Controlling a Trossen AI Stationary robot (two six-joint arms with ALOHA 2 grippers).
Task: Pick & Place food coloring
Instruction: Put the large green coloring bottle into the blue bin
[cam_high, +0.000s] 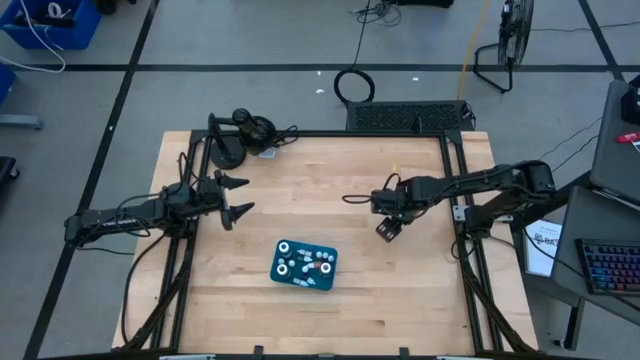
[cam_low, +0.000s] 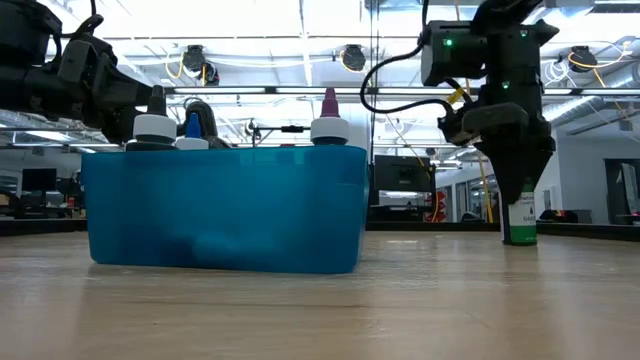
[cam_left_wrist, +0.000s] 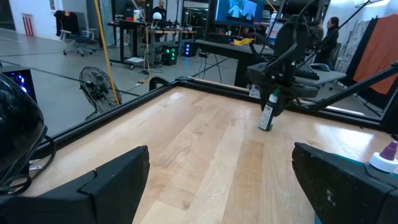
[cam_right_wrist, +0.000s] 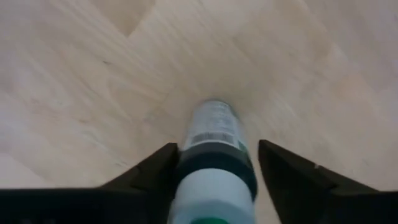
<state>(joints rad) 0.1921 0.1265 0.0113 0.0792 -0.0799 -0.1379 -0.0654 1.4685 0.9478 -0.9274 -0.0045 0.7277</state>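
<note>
Straddling a green bottle upright on the desk, our right hand has fingers close beside it; grip uncertain. Our left hand waits spread apart.

Grey floor, black tape lines; standing fan; ceiling lights.

You've got a translucent teal plastic tray on the pale wood-grain table; right of the tray stands a dark-green, white-labelled food coloring bottle.
</note>
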